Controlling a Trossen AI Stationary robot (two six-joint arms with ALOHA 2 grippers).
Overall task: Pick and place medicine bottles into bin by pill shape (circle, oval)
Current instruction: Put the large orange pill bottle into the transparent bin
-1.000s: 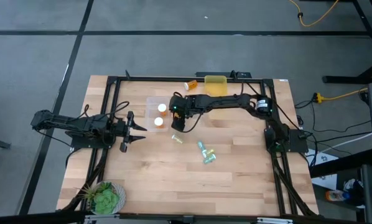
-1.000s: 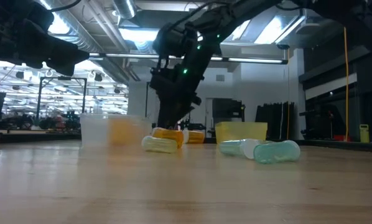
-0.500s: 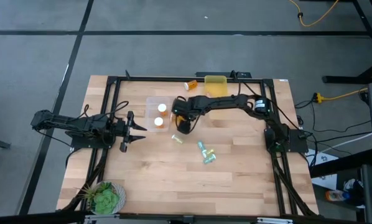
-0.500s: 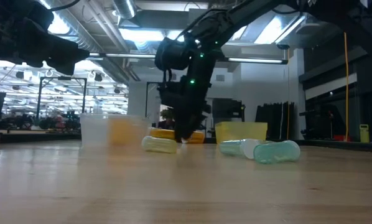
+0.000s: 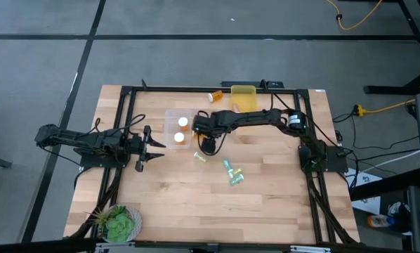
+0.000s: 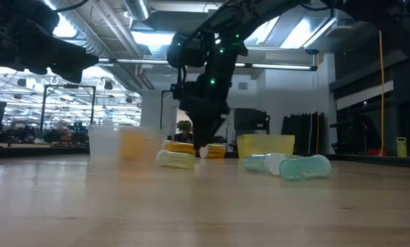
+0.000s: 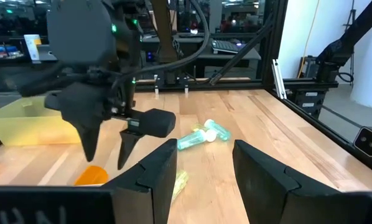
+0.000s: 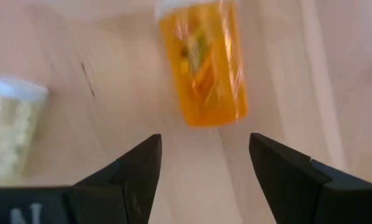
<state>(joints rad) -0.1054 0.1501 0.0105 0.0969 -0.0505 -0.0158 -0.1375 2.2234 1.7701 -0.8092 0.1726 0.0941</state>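
We've got the right gripper (image 8: 201,168) spread wide, hanging just over an orange bottle (image 8: 203,65) lying on the table (image 5: 280,190) beside the clear bin (image 5: 170,119). A yellowish bottle (image 8: 9,124) lies nearby. Left gripper (image 5: 156,146) parked open, table's left.

The clear bin (image 5: 176,129) sits left of centre near the table's (image 5: 266,204) far edge, two capped bottles (image 5: 181,129) inside it; the second bin (image 5: 243,95) stands at the far edge, a bottle (image 5: 215,94) just left of it; the right gripper (image 5: 208,145) hangs beside the clear bin, above a lying bottle (image 8: 203,59); another bottle (image 5: 199,157) lies nearer; a cluster (image 5: 232,173) lies right of that; the left gripper (image 5: 148,146) waits well left; a plant (image 5: 119,223) sits at the near left corner.
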